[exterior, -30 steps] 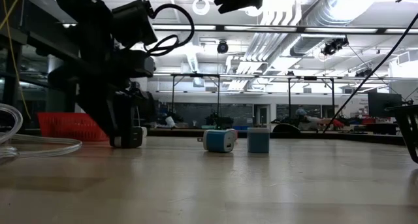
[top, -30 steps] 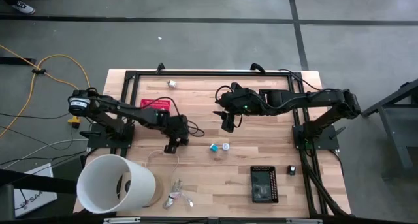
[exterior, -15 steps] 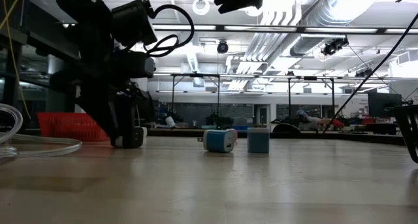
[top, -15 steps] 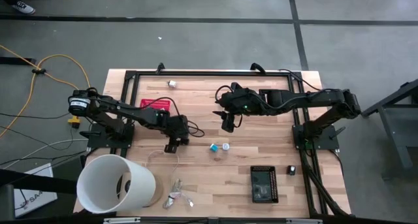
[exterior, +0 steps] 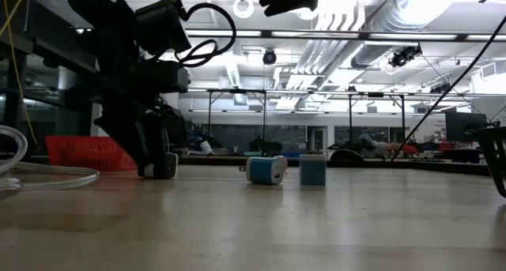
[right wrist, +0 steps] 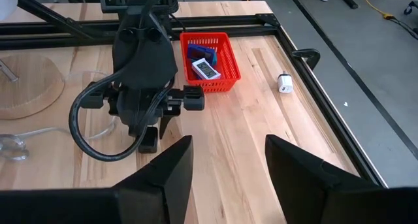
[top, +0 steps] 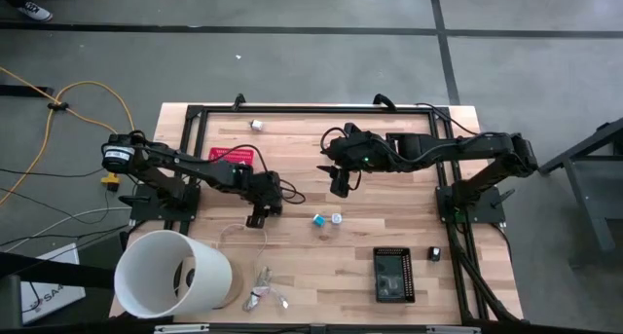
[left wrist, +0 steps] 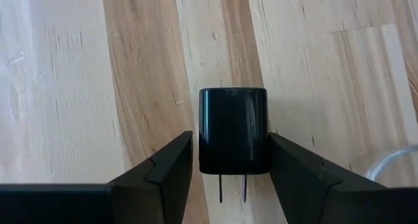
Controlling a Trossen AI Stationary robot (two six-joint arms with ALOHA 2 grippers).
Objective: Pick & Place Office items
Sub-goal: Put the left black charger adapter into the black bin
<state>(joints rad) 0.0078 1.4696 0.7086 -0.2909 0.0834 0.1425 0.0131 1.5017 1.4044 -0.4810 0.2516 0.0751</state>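
A black charger block (left wrist: 233,129) with two prongs lies on the wooden table, and my left gripper (left wrist: 230,145) (top: 258,217) is shut on it, slanting down. In the low view the charger (exterior: 164,167) sits on the tabletop under that gripper. My right gripper (top: 340,186) (right wrist: 228,159) hangs open, high above the table's middle, with nothing between its fingers. A blue piece (top: 318,219) and a white-and-blue piece (top: 337,218) lie side by side on the table right of the left gripper. A small white plug (top: 258,125) rests near the far edge. My left gripper pinches the charger's two long sides (left wrist: 202,145) between its two fingers, at the prong end. The fingers come slanting down from the table's left and lie along the block. The charger lies flat with its underside on the table.
A red basket (top: 232,157) with a blue and a white item (right wrist: 208,67) stands behind the left arm. A big white tub (top: 173,274) lies at the near left, beside a wire loop with a silvery clump (top: 263,295). A black flat device (top: 393,274) and a small black piece (top: 434,254) lie near right.
In the low view my left gripper's fingers have drawn a little closer about the black charger, which has stayed on the table.
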